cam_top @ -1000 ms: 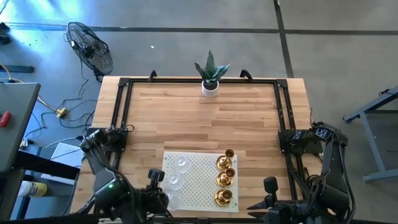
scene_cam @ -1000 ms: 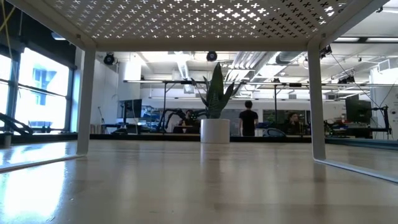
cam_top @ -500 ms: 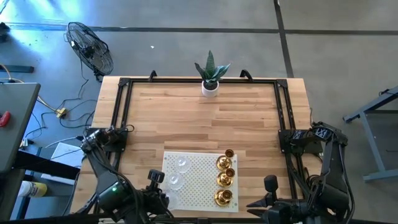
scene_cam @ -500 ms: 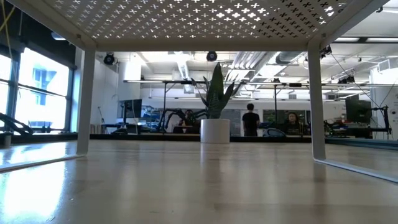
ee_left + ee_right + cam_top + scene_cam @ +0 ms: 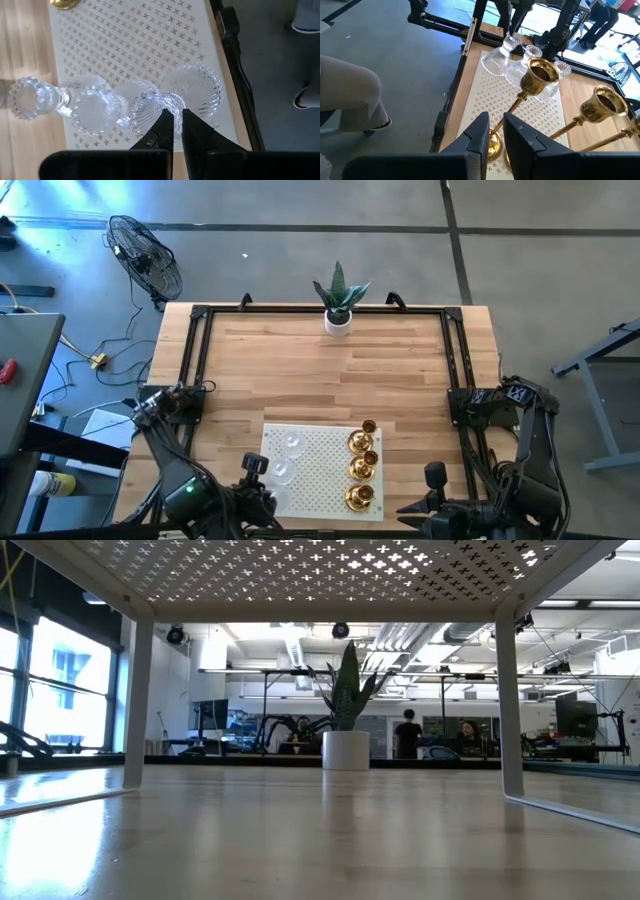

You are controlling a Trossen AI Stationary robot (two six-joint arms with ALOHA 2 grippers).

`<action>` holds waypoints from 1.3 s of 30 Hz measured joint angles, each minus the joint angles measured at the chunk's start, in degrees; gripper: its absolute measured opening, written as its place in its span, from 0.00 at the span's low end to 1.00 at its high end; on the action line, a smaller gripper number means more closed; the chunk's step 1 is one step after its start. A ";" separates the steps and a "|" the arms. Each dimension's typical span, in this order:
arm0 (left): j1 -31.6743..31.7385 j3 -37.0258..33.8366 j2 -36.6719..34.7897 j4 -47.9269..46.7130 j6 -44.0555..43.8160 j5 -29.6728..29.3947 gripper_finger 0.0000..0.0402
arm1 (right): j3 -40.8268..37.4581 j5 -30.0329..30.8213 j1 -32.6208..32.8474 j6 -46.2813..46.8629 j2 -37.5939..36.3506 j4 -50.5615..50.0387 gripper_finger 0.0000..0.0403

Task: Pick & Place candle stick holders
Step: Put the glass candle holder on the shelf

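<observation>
A white perforated tray (image 5: 322, 465) sat at the table's (image 5: 320, 375) near edge. Three glass holders (image 5: 165, 105) stood along its left edge, three brass holders (image 5: 360, 470) along its right. The left gripper (image 5: 174, 131), clenched, hovered by the nearest glass holder. The right gripper (image 5: 492, 131), slightly parted, held nothing.
</observation>
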 joint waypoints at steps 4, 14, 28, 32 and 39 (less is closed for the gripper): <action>0.71 0.27 1.02 0.18 1.45 0.50 0.02 | 0.00 -0.02 0.00 0.00 0.00 0.02 0.12; 1.08 0.24 1.13 0.01 1.39 1.70 0.02 | 0.00 -0.21 0.02 0.00 0.00 0.00 0.12; 1.10 0.02 1.39 -0.61 1.17 3.96 0.12 | 0.00 -0.21 0.00 0.02 0.00 0.00 0.12; 1.09 -0.02 1.40 0.21 1.17 3.89 0.12 | -0.02 -0.21 0.00 0.02 0.00 0.02 0.12; 1.10 -0.02 1.46 2.69 1.24 5.09 0.12 | -0.02 -0.21 0.00 0.02 0.00 0.02 0.12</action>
